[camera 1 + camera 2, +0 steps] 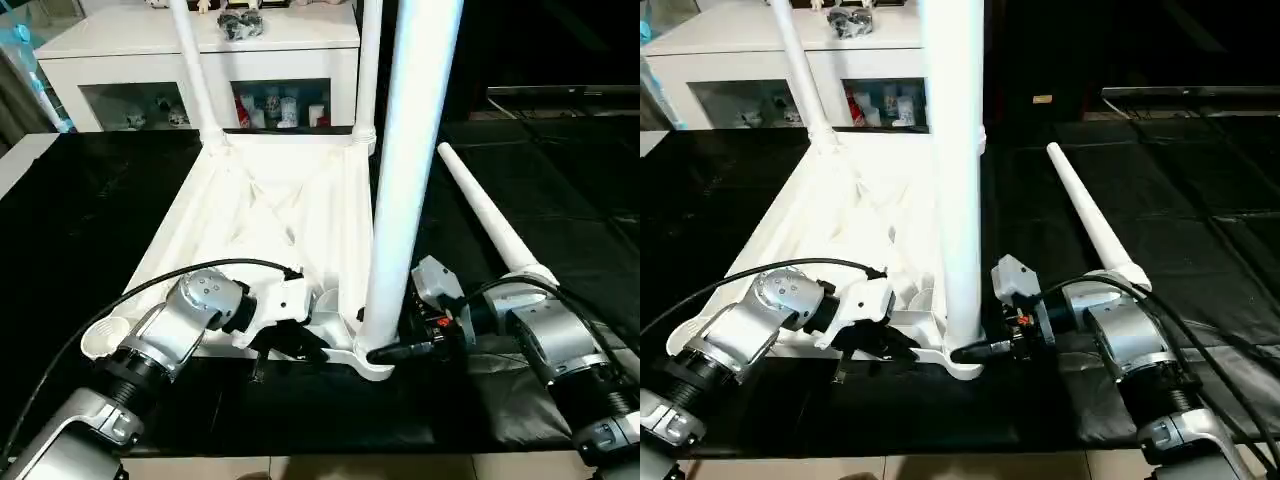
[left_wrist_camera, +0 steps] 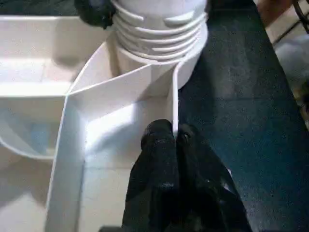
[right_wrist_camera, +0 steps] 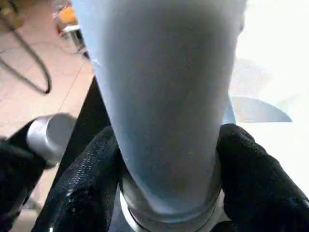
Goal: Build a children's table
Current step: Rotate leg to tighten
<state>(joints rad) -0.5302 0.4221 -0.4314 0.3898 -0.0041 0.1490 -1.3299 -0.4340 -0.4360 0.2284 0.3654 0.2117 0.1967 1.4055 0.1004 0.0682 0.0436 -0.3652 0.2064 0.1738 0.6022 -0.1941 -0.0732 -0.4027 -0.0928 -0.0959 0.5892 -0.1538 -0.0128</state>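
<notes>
Tabletop (image 1: 270, 215) lay upside down mid-frame on the black worktop (image 1: 90, 210). Three legs stood in sockets: two far ones (image 1: 195, 80), plus the near-right leg (image 1: 405, 180). Fourth leg (image 1: 490, 225) lay loose at right; near-left socket (image 1: 105, 335) was empty. Left claw (image 2: 173, 140) was pinched on the top's rim rib. Right claw (image 3: 166, 169) had fingers either side of the near leg's base, touching it.
</notes>
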